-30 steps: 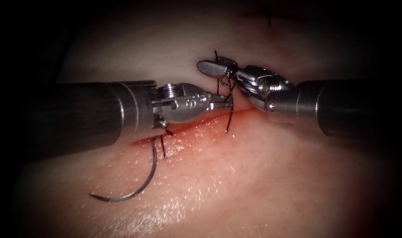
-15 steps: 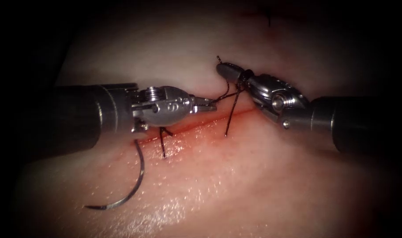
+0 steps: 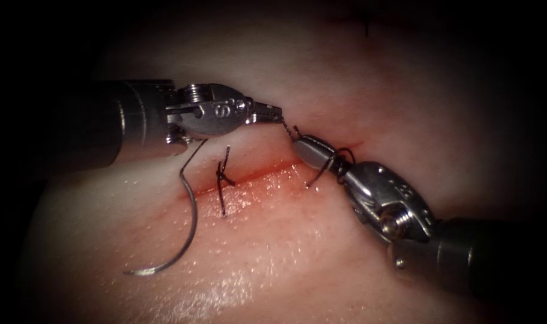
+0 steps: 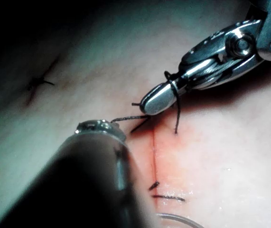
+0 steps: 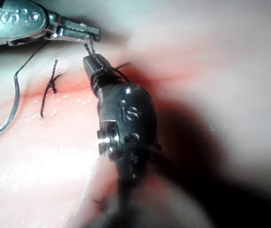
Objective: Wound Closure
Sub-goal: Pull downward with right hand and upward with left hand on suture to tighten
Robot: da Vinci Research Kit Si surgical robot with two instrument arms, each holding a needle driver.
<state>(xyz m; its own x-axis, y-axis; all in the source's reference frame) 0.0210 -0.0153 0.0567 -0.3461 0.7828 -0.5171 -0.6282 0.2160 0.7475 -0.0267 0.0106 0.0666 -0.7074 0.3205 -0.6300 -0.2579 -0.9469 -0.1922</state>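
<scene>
My left tool (image 3: 270,113) has its jaws shut on the thread (image 3: 288,125), which runs a short way to the tip of my right tool (image 3: 306,147). The right jaws are shut on the thread, with a loop (image 3: 340,159) wrapped around them. From there a strand drops into the tissue at the cut (image 3: 267,174). The curved needle (image 3: 192,222) lies free on the tissue near the cut's left end, held by neither tool. In the right wrist view the left tool (image 5: 80,32) sits just beyond the right jaws (image 5: 93,64). The left wrist view shows the right jaws (image 4: 154,99) with the loop.
A tied stitch (image 3: 224,177) with short ends crosses the cut between the needle and the tools, and it also shows in the right wrist view (image 5: 51,85). An older stitch (image 3: 366,24) lies far back. Red fluid wets the tissue (image 3: 273,240) along the cut.
The right tool's jaws shut, then it swung down toward the cut with the loop on them. The left tool drew up and left with the thread, and the needle shifted slightly.
</scene>
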